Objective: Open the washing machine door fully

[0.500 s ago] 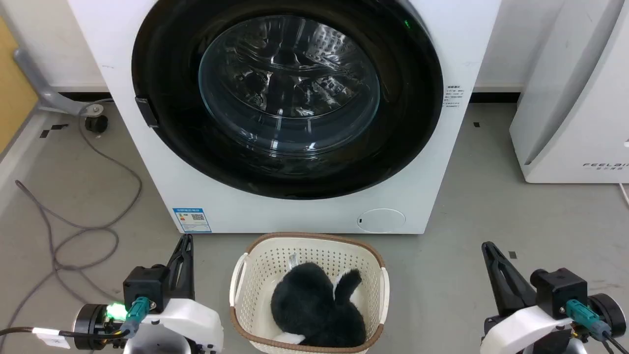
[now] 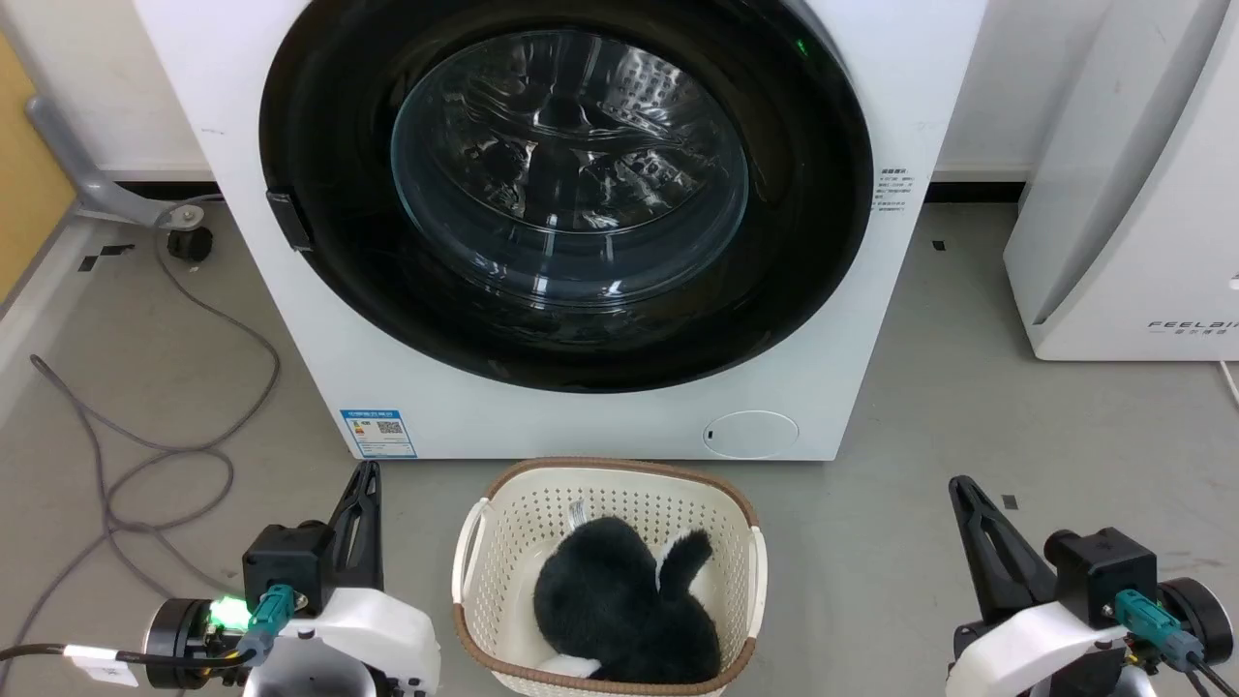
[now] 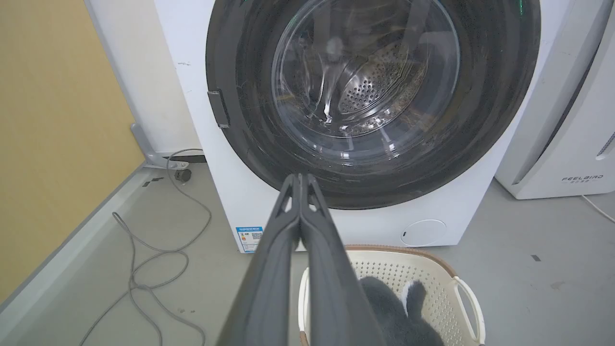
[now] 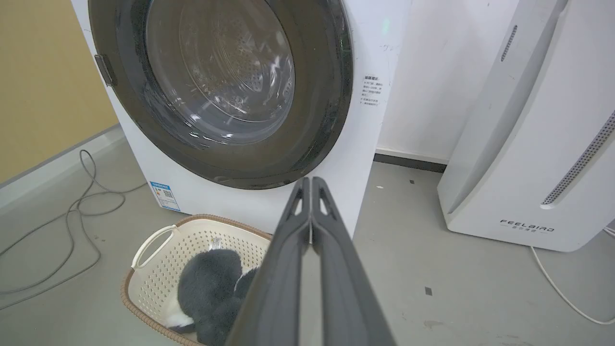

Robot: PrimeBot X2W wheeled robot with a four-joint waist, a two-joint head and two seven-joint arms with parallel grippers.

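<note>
1. Two grippers, both empty. The left gripper (image 2: pixel 366 476) and the right gripper (image 2: pixel 960 486) each have their two dark fingers pressed together with nothing between them. Both hang low, with their tips pointing forward.
2. One basket (image 2: pixel 484 523) stands on the floor (image 2: pixel 920 387) between the two grippers and just ahead of them. It holds one dark fluffy bundle (image 2: pixel 619 600).
3. One washing machine (image 2: pixel 542 426) stands beyond the basket, ahead of both grippers and well apart from their tips.
4. One washing machine door (image 2: pixel 571 165) lies closed, flush on the machine's front, ahead of and above both sets of fingertips. It is round, so it has no long axis. Neither gripper touches it.
5. One small dark tab (image 2: pixel 288 219) sits on the door's rim with its long axis nearly upright.
   - It lies forward, upward and slightly to the left of the left gripper, and far across from the right gripper.
   - Judged: if this tab is the pull, the hinge is on the opposite side, and the left arm is the nearer one.
   - Its fingers would have to part before they could take hold.
6. One white appliance (image 2: pixel 1142 194) stands ahead and to the right of the right gripper. One cable (image 2: pixel 174 455) trails on the floor to the left of the left gripper.
</note>
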